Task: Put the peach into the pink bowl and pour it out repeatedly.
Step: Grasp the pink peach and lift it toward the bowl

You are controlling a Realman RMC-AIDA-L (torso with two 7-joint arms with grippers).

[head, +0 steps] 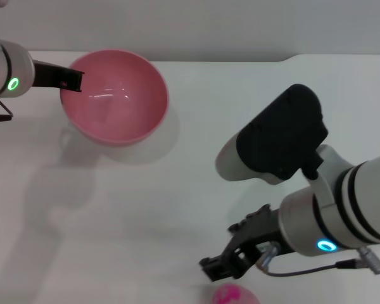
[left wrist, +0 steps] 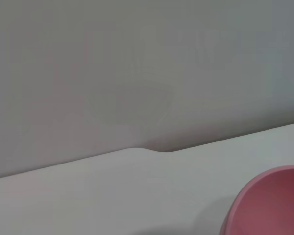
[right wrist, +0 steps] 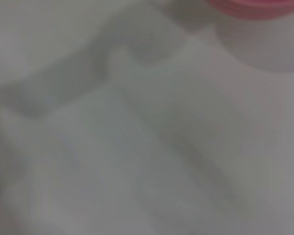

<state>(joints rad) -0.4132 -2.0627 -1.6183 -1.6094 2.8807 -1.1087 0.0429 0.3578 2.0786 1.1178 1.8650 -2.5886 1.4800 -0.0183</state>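
Sitting just below right pincer (head: 218,266), peach (head: 234,295) (partly cropped)

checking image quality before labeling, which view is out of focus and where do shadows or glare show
Head view: sharp, with glare streaks inside the pink bowl and soft arm shadows on the table; the peach is cut by the lower edge. Left wrist view: fairly clear, evenly lit. Right wrist view: blurred throughout, only grey shadow bands and a pink smear of bowl.

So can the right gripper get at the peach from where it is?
Probably yes. The right gripper hangs just beside the peach at the near table edge, with nothing between them. The left gripper is far off at the bowl rim.
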